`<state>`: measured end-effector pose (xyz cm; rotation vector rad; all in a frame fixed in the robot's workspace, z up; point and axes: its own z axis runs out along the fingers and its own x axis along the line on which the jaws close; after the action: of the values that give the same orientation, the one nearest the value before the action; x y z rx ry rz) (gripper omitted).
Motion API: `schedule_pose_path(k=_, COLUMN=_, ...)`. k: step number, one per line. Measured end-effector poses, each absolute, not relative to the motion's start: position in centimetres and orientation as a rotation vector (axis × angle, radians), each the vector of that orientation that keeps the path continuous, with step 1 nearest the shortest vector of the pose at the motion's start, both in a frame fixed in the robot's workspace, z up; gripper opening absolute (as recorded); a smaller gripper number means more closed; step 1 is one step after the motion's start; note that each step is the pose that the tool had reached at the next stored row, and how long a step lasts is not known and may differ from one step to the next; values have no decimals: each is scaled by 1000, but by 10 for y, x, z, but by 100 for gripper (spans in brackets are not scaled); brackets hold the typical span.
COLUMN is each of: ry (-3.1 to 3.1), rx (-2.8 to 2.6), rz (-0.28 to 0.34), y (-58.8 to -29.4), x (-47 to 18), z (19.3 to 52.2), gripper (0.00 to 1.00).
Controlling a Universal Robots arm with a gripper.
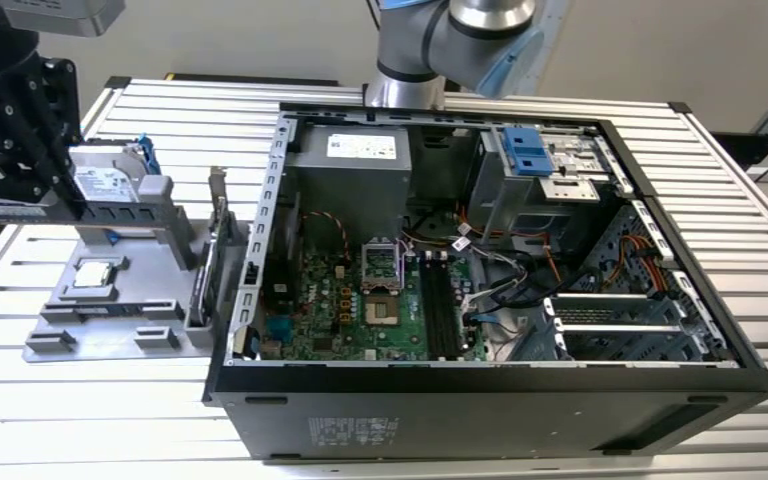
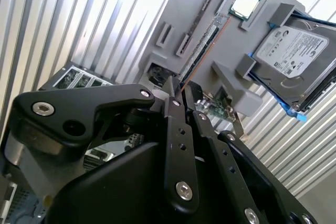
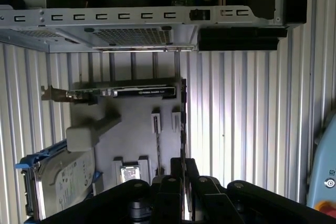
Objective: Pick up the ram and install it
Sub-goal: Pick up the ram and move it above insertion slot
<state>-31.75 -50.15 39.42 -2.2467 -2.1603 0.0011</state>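
Second wrist view: jaws clamped narrowly on the ram (image 2: 202, 47) above grey fixture (image 2: 173, 3).

This is a robotics lab or workshop. A tabletop (image 1: 157, 110) of slotted aluminium profiles carries an open computer case (image 1: 491, 410), its circuit board bare. A grey fixture (image 1: 117, 325) racks loose parts by the edge at the exterior view's left. A robot arm (image 1: 418, 50) rises at the far edge, and its black claw (image 2: 182, 90) hangs over the fixture.

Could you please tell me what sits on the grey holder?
On the grey holder: hard drive, processor, expansion card and a ram stick. The end effector holds another ram stick above it.
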Motion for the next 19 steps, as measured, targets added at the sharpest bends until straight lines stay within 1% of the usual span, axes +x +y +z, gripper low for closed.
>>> schedule_pose_path(k=19, ry=-2161, rx=-2248, rz=4, y=-501, x=-295, z=394, gripper=0)
